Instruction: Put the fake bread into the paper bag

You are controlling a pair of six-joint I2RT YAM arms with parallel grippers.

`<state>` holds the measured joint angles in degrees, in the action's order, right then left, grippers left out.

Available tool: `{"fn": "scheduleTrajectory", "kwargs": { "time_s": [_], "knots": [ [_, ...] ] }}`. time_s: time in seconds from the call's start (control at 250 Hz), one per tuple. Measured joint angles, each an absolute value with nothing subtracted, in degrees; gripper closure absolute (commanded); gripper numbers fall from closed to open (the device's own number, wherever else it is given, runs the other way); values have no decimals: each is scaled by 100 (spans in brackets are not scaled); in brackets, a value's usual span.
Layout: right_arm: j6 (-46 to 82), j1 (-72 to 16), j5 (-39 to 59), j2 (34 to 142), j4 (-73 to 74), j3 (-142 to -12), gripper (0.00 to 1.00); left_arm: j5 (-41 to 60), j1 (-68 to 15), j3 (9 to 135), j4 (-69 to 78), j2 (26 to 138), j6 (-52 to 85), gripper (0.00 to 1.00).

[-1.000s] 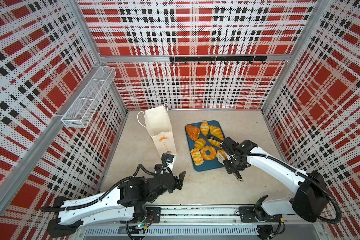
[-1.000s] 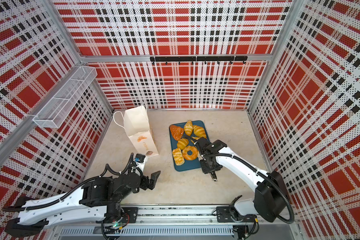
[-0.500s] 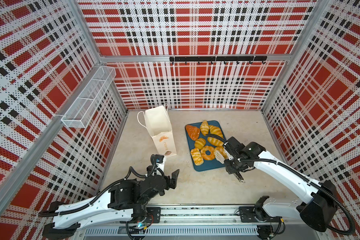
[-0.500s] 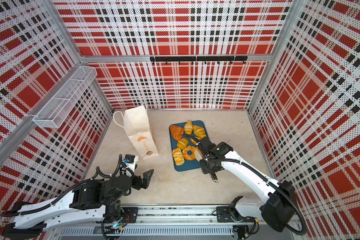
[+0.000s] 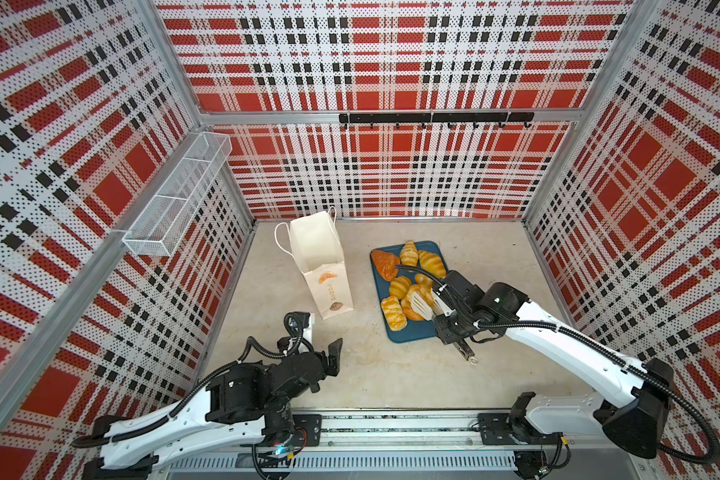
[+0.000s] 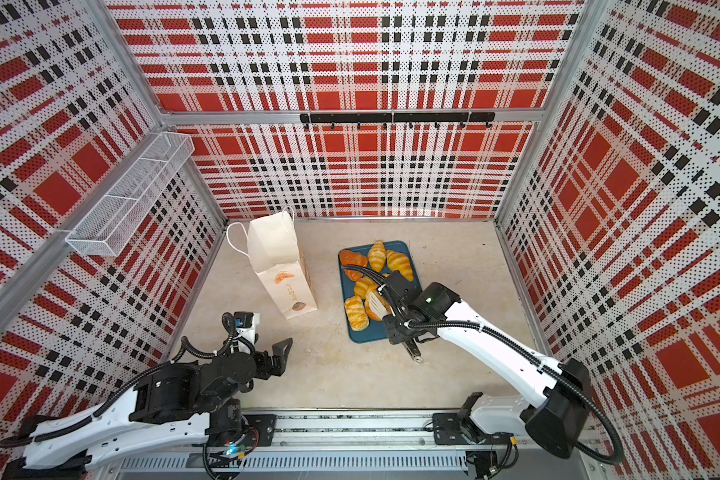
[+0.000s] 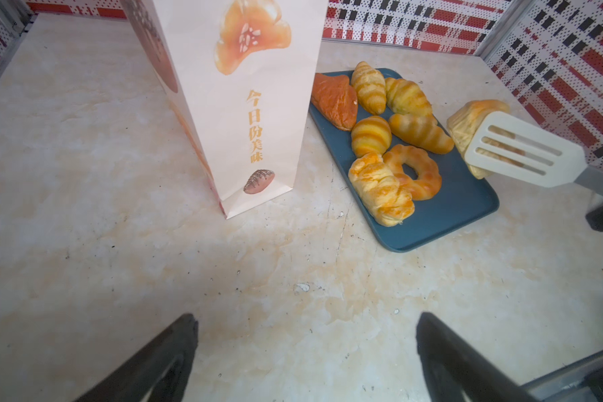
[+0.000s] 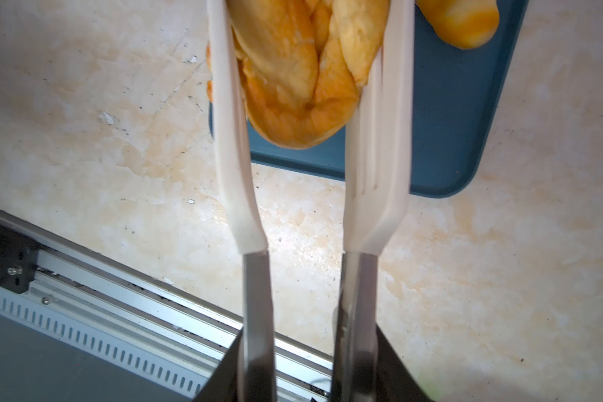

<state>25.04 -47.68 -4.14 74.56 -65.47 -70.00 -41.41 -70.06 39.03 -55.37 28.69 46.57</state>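
We see the right end effector (image 8: 308, 351) clenched around the metal handles of a pair of white tongs (image 8: 233, 156), and the two slotted blades squeeze a golden bun (image 8: 293, 87) between them. That bun hangs in the air over the near part of the dark-blue tray (image 5: 412, 332), clear of its surface. Seven more pastries (image 7: 380, 189) lie on the tray. The orange-brown triangular piece (image 7: 335, 99) sits at the far left corner. Two striped croissants (image 7: 368, 87) are beside it, with two more in the next row. A ring doughnut (image 7: 429, 181) touches a flaky bun at the near end. The paper bag (image 5: 316, 253) stands upright on the counter (image 5: 371, 374) to the left of the tray and apart from it. Its mouth is open at the top, and its cord handles hang to the sides. The left end effector (image 7: 306, 317) is released, with its dark fingers (image 7: 174, 348) spread wide. It hovers high over bare counter in front of the bag, grasping nothing. In both top views it sits near the bag's base, well apart from the tray.
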Motion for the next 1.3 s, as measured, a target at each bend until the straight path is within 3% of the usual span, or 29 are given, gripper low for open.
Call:
{"fn": "scheduleTrajectory", "kwargs": {
  "time_s": [0.616,1.301],
  "knots": [
    [2622,-5461,-281,8324,-6016,-8261,58,-3815,-6493,3662,-5588,2624,4709,1],
    [2322,-5561,-89,8552,-5798,-9220,60,-3511,-6095,3592,-5561,2812,4711,1]
  ]
}}
